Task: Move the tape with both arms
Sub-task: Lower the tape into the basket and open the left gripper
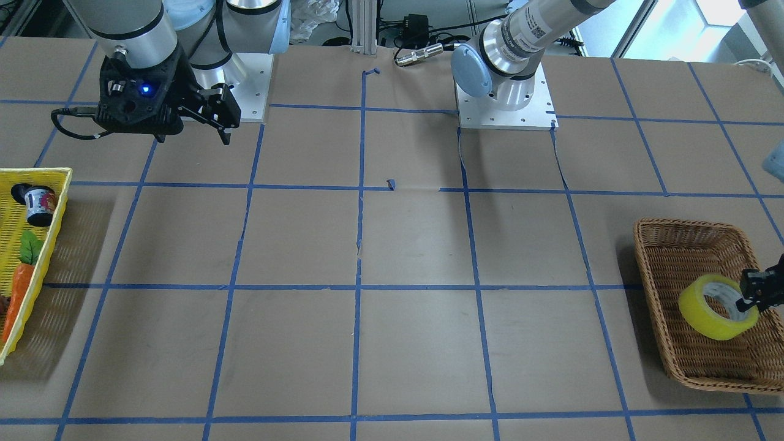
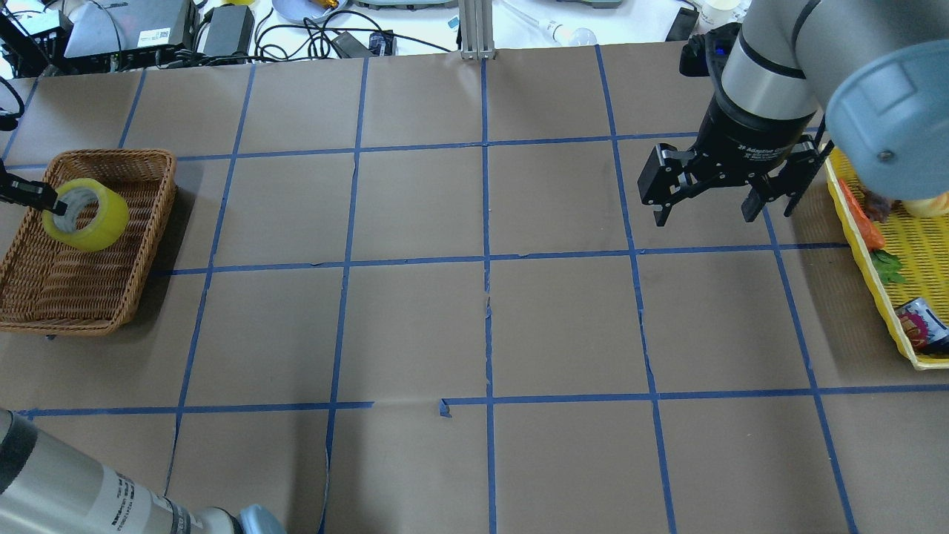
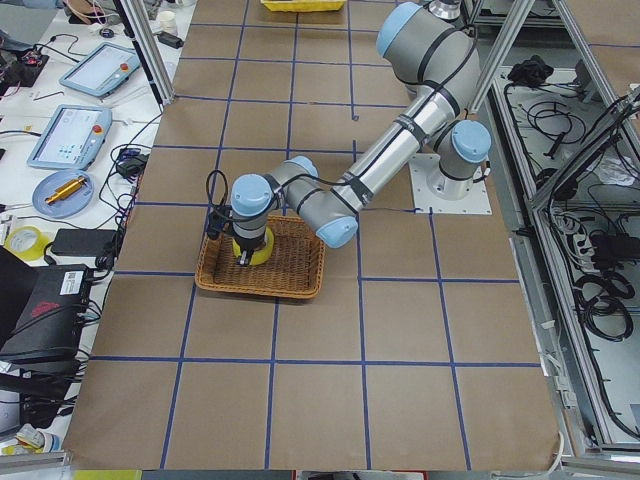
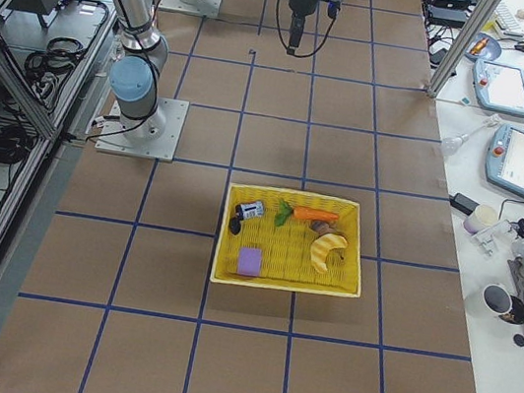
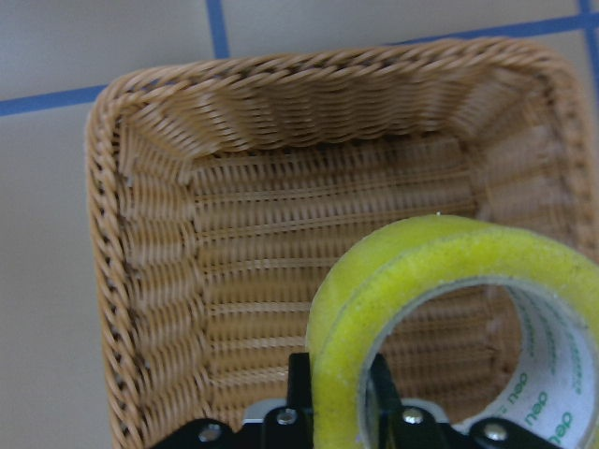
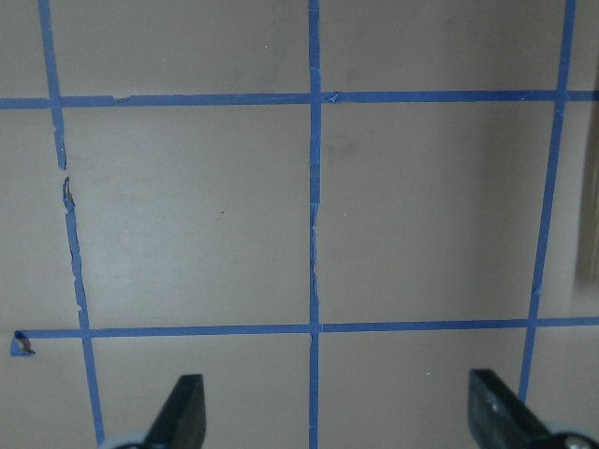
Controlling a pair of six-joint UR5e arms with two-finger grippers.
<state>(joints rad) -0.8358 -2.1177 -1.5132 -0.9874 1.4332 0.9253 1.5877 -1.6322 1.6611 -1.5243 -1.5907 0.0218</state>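
left gripper (image 5: 339, 388) pinching tape (image 2: 87, 215) wall, roll tilted over wicker basket (image 2: 111, 305), 9 o'clock overhead; right gripper (image 2: 704, 215) spread wide, 2 o'clock

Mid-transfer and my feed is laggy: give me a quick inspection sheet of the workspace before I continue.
Surface: brown paper table with blue tape grid; some lines torn.
Job's things: tape held over the wicker basket; whether lifted clear, cannot tell.
Clutter: yellow tray holding carrot, banana, can, purple block.
Hands: left hand shut on the tape's wall; right hand open, empty, above the table.
Cables: one cable looped at the right hand's wrist; loose leads beyond the table's far edge.
Surroundings: teach pendants on a side bench.
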